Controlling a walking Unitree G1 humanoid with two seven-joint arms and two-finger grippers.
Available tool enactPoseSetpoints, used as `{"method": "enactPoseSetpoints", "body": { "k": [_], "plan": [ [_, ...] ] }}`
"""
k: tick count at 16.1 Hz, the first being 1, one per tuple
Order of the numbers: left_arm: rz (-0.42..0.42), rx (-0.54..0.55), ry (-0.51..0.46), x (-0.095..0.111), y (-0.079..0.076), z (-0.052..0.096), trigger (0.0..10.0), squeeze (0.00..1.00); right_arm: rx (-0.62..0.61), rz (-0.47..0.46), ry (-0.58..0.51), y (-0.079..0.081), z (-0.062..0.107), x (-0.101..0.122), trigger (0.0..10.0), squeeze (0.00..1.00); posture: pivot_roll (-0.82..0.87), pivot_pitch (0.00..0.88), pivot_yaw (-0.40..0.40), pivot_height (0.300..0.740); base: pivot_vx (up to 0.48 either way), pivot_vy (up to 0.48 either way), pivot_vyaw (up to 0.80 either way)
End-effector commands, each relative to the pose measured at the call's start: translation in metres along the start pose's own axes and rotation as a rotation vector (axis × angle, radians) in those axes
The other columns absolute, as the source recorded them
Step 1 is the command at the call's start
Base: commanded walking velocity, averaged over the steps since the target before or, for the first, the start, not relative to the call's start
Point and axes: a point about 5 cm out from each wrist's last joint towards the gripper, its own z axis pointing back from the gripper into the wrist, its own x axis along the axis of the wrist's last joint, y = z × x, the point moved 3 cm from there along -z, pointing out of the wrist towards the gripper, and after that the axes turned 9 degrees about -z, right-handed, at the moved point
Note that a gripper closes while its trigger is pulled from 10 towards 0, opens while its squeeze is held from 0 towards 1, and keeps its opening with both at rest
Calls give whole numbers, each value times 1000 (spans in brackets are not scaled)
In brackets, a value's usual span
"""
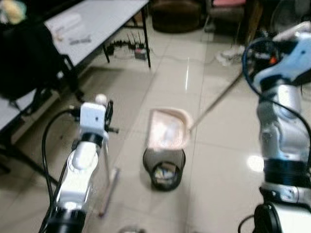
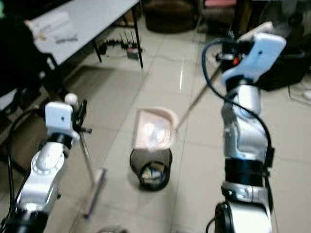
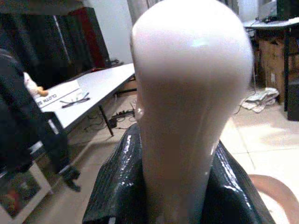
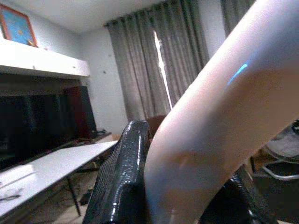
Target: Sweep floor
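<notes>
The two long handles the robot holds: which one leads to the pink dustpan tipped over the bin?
The right gripper's handle; it slants down to the dustpan. The left gripper's broom reaches the floor.

Glossy beige tiled floor [image 1: 214, 145], a long white table [image 1: 104, 22], grey curtains [image 4: 154, 65] behind.

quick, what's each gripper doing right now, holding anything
Left gripper: shut on the broom handle.
Right gripper: shut on the dustpan handle, with the dustpan tipped over the bin.
</notes>
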Motion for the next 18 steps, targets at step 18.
{"method": "enactPoseSetpoints", "body": {
  "k": [18],
  "plan": [
    [-93, 18, 94, -17, 10, 11, 10000, 0, 330, 128, 6, 73, 11, -7, 10000, 0, -49, 42, 78, 740, 0, 0, 0]
  ]
}}
